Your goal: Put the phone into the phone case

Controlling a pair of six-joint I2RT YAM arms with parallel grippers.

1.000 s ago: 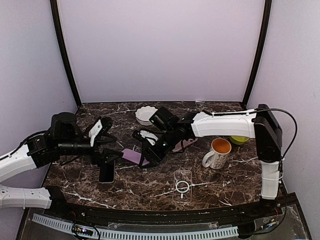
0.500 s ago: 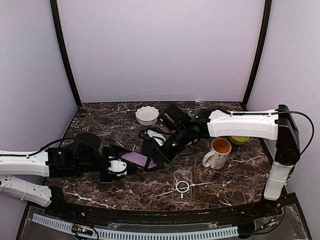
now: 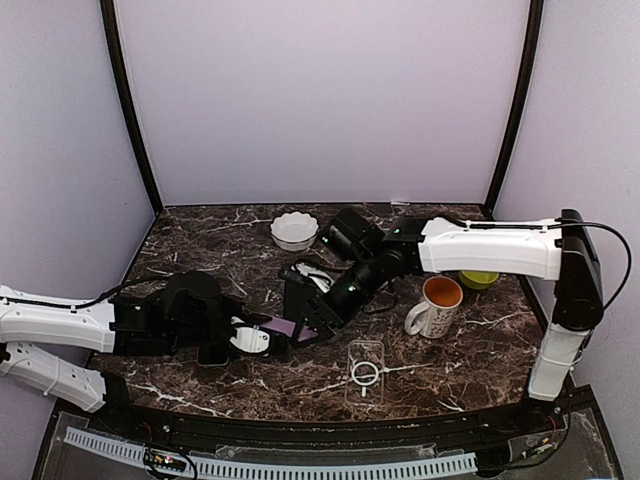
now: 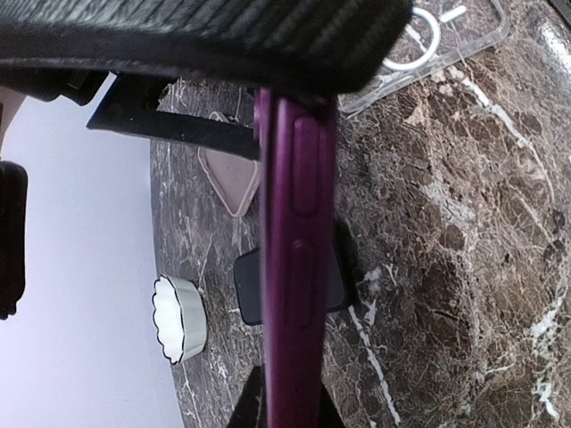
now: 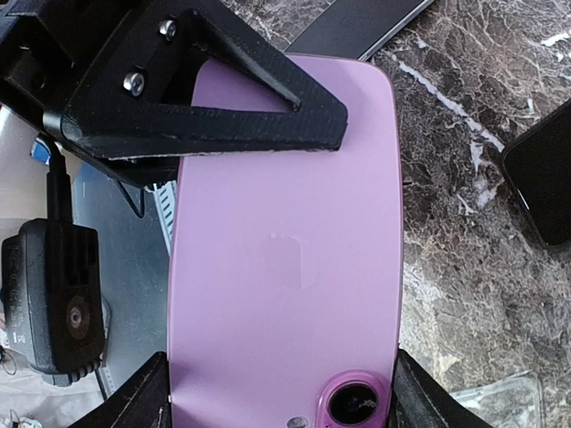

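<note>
The right gripper (image 3: 303, 312) is clamped on the purple phone (image 3: 280, 325), whose long axis runs left-right toward the left gripper (image 3: 250, 338); I cannot tell that gripper's hold. The clear phone case (image 3: 366, 366) lies flat on the marble table (image 3: 460, 365), near-right of the phone and closest to the right arm.

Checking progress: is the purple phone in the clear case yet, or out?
Out. The purple phone is held in the right gripper, its back bare; the clear case lies empty on the table, apart from it.
</note>
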